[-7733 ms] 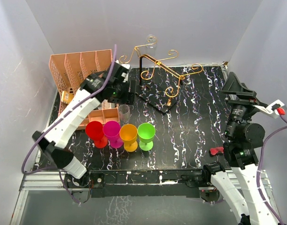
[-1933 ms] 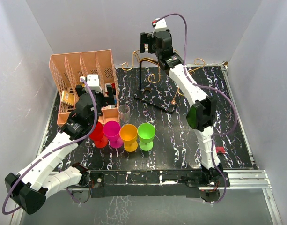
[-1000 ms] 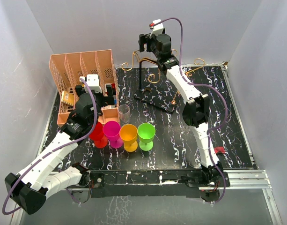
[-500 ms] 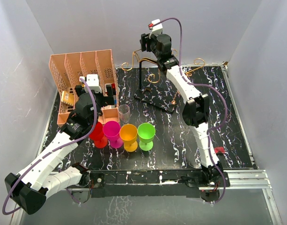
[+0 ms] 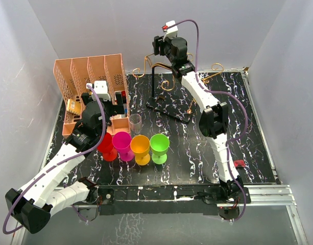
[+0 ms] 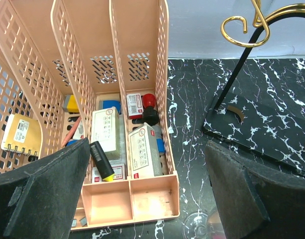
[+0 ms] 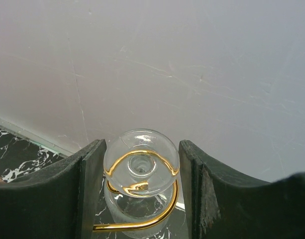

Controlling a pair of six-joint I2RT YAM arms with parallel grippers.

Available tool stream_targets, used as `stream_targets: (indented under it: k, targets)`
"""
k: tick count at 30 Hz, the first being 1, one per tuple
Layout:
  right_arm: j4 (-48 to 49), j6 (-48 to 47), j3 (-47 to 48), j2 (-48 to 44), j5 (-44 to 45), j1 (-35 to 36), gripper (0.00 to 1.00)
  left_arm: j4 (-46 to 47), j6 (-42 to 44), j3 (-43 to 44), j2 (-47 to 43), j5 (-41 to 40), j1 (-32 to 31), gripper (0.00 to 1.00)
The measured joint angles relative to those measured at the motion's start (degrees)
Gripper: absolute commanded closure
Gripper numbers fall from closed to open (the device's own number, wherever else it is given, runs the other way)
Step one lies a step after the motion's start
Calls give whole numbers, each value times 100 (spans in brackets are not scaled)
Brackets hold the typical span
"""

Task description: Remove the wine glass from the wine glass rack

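Tabletop [image 5: 197,138] of black marbled sheet carries everything. At its far edge stands the rack [image 5: 153,81], a black post on a flat base with gold wire arms. The right arm [image 5: 197,89] reaches high over it, towards the back wall. Seen from its wrist, the right claw [image 7: 142,149] has closed onto the wine glass [image 7: 141,164]. One dark finger [image 7: 95,189] sits against each side, with no gap that I can make out.

The glass is clear and hangs in a curl of gold wire [image 7: 137,226] at the top of the rack, with the wire wrapping round it. I would say the grasp is made and the lift-off comes next. The glass should probably slide out along the wire through the open end of the curl, kept level. Tugging it straight away would likely snag it and tip the light rack. Thin, slick glass wants a gentle, steady squeeze.

To the left stands a peach slotted organiser [image 5: 87,69] full of small office bits. The left claw [image 6: 147,144] hovers near it, jaws spread wide and holding nothing, well away from the rack. In front are four bright cups: red [image 5: 102,140], pink [image 5: 121,139], orange [image 5: 140,144] and green [image 5: 159,142]. A small clear glass [image 5: 135,122] stands behind them. These crowd the nearer left part of the table, and any path down and forward must clear them.
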Motion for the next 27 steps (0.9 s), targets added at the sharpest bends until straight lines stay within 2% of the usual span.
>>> stream_targets:
  k: [6,27]
  targets:
    - [114,-9,-98,-13,278,2,92,-7,-4,0,2,4,9,3]
    - [-90,546,-212,-236,505,-101,92,-24,-7,0,85,20,15,3]
